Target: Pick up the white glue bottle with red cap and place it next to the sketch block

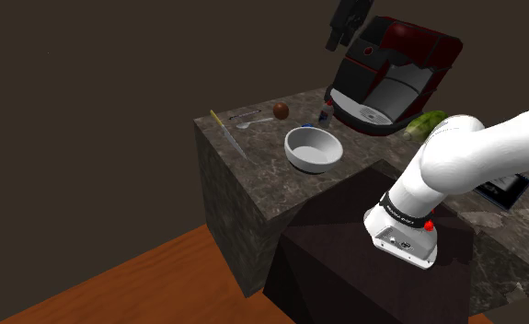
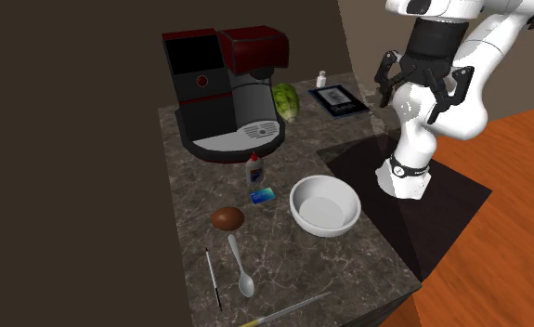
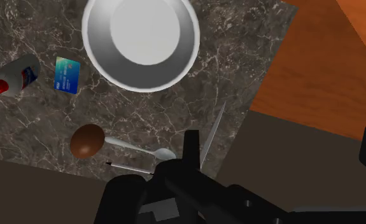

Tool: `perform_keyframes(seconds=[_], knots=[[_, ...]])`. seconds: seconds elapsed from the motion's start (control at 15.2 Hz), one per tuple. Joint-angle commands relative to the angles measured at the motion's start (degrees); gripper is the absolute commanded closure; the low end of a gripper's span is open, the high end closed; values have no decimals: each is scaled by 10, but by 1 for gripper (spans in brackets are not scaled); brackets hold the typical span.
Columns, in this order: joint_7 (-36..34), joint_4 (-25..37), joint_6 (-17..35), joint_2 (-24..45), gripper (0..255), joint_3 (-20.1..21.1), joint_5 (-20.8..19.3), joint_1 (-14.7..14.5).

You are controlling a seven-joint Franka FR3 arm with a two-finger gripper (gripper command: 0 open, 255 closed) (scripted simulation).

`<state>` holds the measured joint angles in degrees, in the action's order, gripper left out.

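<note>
Shoulder view: the top edge cuts the gripper [image 1: 340, 41]. The white arm [image 1: 455, 156] covers part of 2 things, the sketch block [image 1: 506, 191] and the green vegetable [image 1: 425, 121]. The glue bottle [image 1: 325, 115] is too small for its cap to be made out.

Second exterior view: the knife [image 2: 293, 307] runs off the bottom edge.

Wrist view: the top edge cuts the white bowl [image 3: 98, 57]. The gripper hides the ends of the spoon [image 3: 133, 147] and the thin dark stick [image 3: 127, 167]. The print on the blue card [image 3: 67, 74] is unreadable.

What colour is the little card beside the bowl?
The card is blue; wrist view shows it best.
</note>
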<state>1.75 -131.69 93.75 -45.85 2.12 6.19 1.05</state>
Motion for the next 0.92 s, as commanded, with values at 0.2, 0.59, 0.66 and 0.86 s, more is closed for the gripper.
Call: perform_keyframes(seconds=[0.2,0.59,0.66,0.86], knots=[[17,-13,27,35,0,-11,-22,11],[47,-26,83,117,0,-32,-68,36],[51,-27,92,132,0,-36,-76,40],[63,-25,120,178,0,-47,-99,53]])
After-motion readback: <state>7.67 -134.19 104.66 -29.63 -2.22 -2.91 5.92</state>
